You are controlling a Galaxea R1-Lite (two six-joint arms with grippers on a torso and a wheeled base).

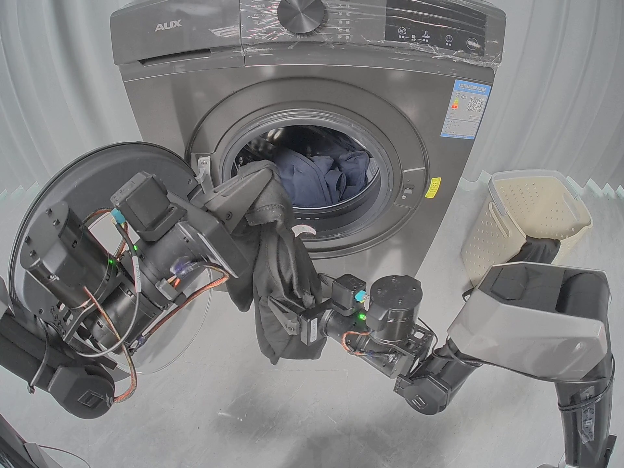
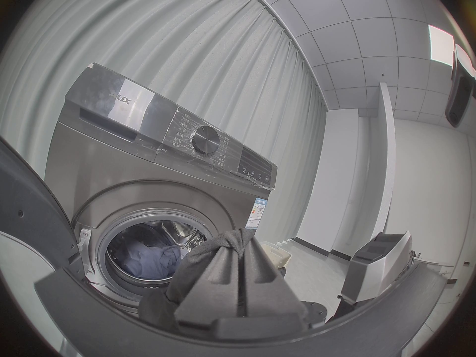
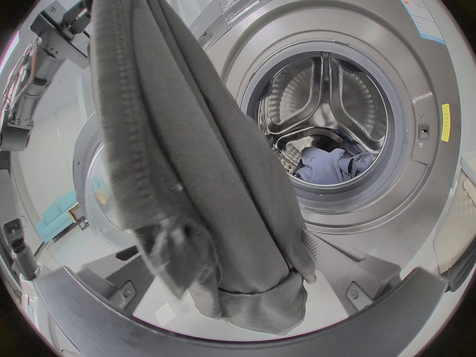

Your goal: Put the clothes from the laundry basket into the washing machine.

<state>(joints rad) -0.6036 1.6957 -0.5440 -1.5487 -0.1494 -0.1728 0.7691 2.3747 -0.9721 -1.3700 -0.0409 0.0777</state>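
Note:
The washing machine (image 1: 195, 99) stands in front of me with its round door (image 1: 78, 183) swung open to the left. Dark blue clothes (image 1: 318, 173) lie in the drum (image 3: 322, 105). My left gripper (image 1: 260, 180) is just before the drum's opening, shut on the top of a dark grey garment (image 1: 279, 274) that hangs down long. My right gripper (image 1: 289, 323) is lower, at the garment's bottom end; in the right wrist view its fingers (image 3: 347, 273) stand wide apart with the grey garment (image 3: 198, 149) hanging between them. The left wrist view shows the fingers (image 2: 218, 283) pressed together on the cloth (image 2: 198, 264).
The cream laundry basket (image 1: 520, 203) stands on the floor to the right of the machine, with a dark cloth (image 1: 536, 249) draped over its front rim. Bare grey floor lies in front of the machine. A grey curtain hangs behind.

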